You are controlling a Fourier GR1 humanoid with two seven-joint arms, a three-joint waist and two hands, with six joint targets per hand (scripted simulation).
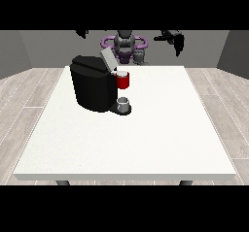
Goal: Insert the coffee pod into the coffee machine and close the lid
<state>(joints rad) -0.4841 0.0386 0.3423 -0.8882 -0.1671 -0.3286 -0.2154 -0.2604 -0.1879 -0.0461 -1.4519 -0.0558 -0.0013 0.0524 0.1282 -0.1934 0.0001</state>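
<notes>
Black coffee machine (pixel 93 86) standing on the white table (pixel 160 129), left of centre in the frame, grey lid (pixel 108 59) tilted up and open at its top. Red pod holder (pixel 123 81) at the machine's front, just right of the body, with something pale showing at its top rim; cannot tell whether that is the coffee pod. Small grey cup (pixel 124 103) below it on the machine's base, contents not visible. Both hands raised in the upper part of the frame, well apart from the machine and above the table's far edge: hand at the view's left (pixel 81 33) small and dark, above and slightly left of the machine, fingers impossible to make out; hand at the view's right (pixel 174 38) far to the upper right of the machine, fingers hanging downward, apart or together cannot be told, nothing visibly held. Robot torso (pixel 125 44) between the two hands, behind the table's far edge
</notes>
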